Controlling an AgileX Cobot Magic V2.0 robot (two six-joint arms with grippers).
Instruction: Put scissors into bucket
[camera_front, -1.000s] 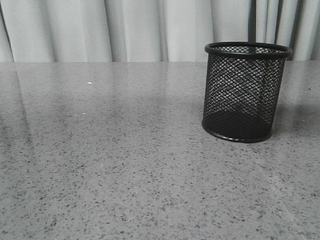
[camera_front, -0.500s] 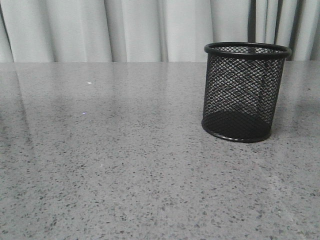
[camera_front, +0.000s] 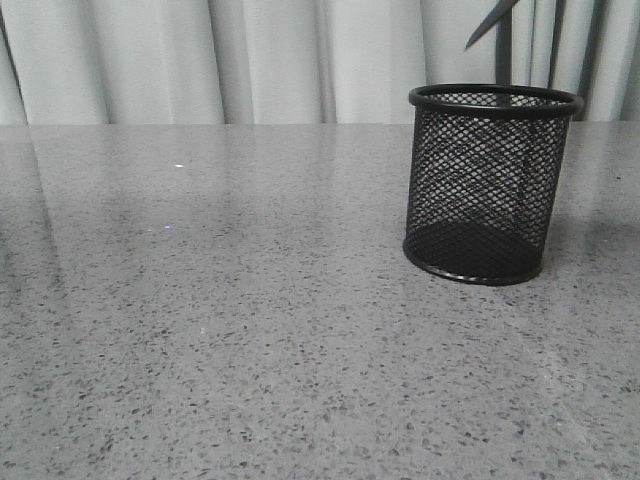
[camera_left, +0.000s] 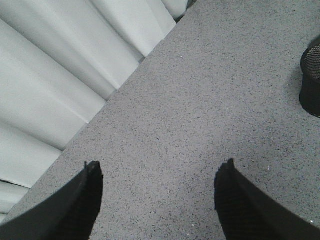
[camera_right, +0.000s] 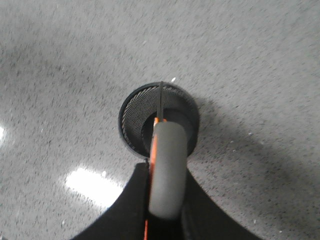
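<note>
The bucket (camera_front: 490, 185), a black wire-mesh cup, stands upright on the grey speckled table at the right. It also shows in the right wrist view (camera_right: 135, 107) from above and at the edge of the left wrist view (camera_left: 312, 80). My right gripper (camera_right: 167, 165) is shut on the scissors (camera_right: 167, 170), holding their grey, orange-lined handle. The dark blades (camera_right: 160, 97) point down over the bucket's mouth. In the front view only the blade tip (camera_front: 488, 26) shows, above the bucket's rim. My left gripper (camera_left: 160, 172) is open and empty over bare table.
Pale curtains (camera_front: 250, 60) hang behind the table's far edge. The table edge and curtain also show in the left wrist view (camera_left: 75, 70). Bright light reflections lie on the table in the right wrist view (camera_right: 92, 185).
The scissors' blade tip has come into the front view from the top, above the bucket. The bucket has not moved.
</note>
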